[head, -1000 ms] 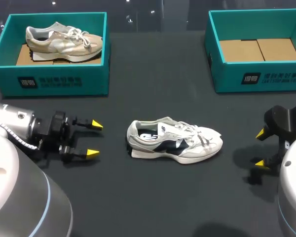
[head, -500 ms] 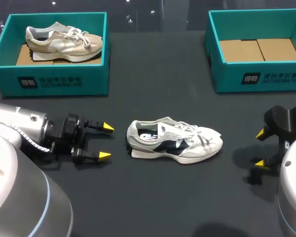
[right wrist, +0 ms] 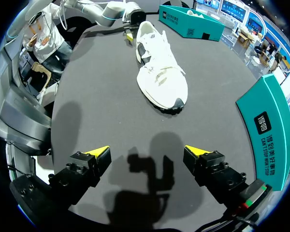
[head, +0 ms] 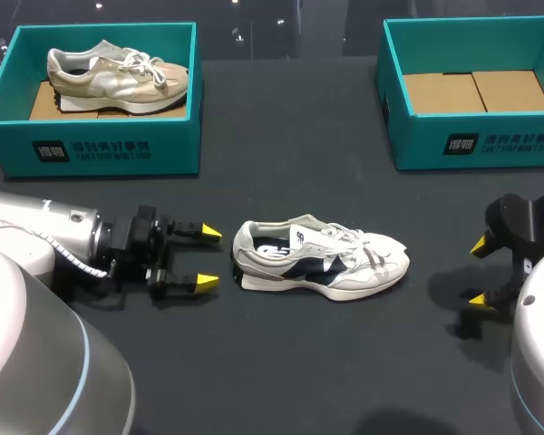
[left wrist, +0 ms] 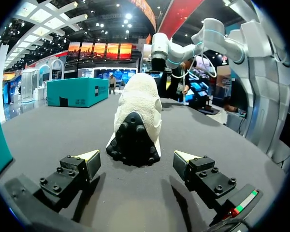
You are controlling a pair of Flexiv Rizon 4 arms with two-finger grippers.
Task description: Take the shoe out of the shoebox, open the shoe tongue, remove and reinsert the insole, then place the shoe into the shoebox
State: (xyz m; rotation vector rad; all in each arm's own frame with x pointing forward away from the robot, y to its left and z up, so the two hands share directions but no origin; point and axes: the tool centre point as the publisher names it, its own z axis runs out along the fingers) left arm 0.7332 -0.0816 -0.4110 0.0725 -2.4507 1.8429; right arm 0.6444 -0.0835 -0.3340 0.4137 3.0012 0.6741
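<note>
A white and navy sneaker (head: 322, 258) lies on its sole in the middle of the black table, heel to the left, toe to the right. My left gripper (head: 207, 257) is open, its yellow tips just short of the heel; from the left wrist the heel (left wrist: 134, 135) shows straight ahead of that gripper (left wrist: 136, 159), not between the fingers. My right gripper (head: 477, 271) is open at the right edge, well clear of the toe; its own view shows the sneaker (right wrist: 160, 67) far ahead of the gripper (right wrist: 147, 151). An empty teal shoebox (head: 471, 91) stands back right.
A second teal shoebox (head: 100, 136) at the back left holds a beige sneaker (head: 118, 74). In the right wrist view, the wall of the empty box (right wrist: 269, 130) rises close beside my right gripper.
My left arm has moved right, toward the sneaker's heel, with its gripper still open. The right arm and the sneaker have stayed in place.
</note>
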